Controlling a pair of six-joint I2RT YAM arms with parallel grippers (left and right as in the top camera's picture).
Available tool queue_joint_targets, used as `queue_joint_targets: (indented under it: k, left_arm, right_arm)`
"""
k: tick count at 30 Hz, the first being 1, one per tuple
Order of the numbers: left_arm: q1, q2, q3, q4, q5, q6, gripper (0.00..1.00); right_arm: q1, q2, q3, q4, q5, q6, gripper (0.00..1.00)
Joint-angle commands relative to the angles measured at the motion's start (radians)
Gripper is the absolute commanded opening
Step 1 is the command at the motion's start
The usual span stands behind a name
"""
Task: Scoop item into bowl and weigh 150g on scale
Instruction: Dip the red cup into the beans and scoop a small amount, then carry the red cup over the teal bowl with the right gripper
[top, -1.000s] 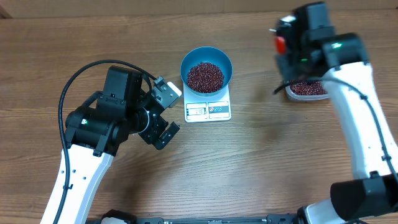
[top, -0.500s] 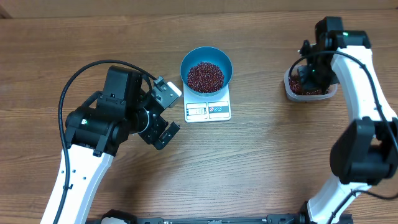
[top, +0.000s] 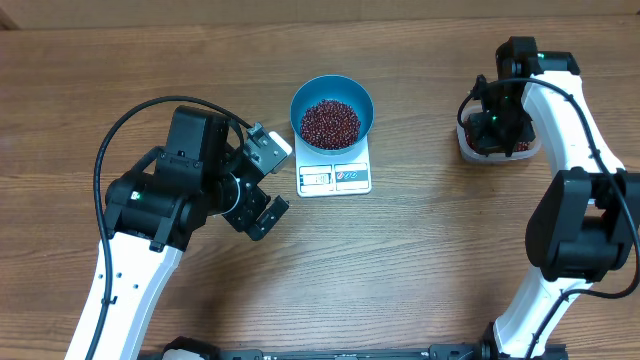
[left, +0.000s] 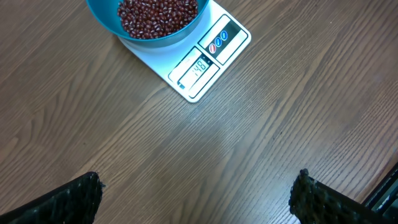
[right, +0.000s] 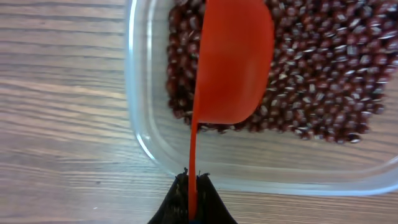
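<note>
Left gripper (top: 264, 186) hung wide open and empty over bare table (top: 400, 270), just left of the scale (top: 335, 178). Bowl (top: 298, 100) sat on the scale's rear part, holding a heap of beans (top: 331, 122). Front strip of the scale stayed uncovered; display was lit, digits seemingly 148. Well apart, at far right, the tub (right: 138, 124) held more beans. Right gripper (right: 189, 194) was clamped shut on the thin handle of the red scoop (right: 233, 62), whose head lay over the tub's beans by its left wall.
</note>
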Motion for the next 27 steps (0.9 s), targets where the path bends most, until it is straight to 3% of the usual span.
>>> queue_joint_targets:
  k: [1,13,27]
  left_arm:
    - [0.002,0.002,0.023,0.004,0.005,-0.01,0.99]
    - [0.002,0.002,0.023,0.004,0.005,-0.01,1.0]
    - [0.002,0.002,0.023,0.004,0.005,-0.01,1.0]
  right_arm:
    - [-0.022,-0.001,0.006,-0.002,-0.057,0.003,0.04]
    - [-0.185,-0.004,0.006,-0.032,-0.235,-0.002,0.04]
    - [-0.406,-0.044,0.04,-0.109,-0.594,-0.143,0.04]
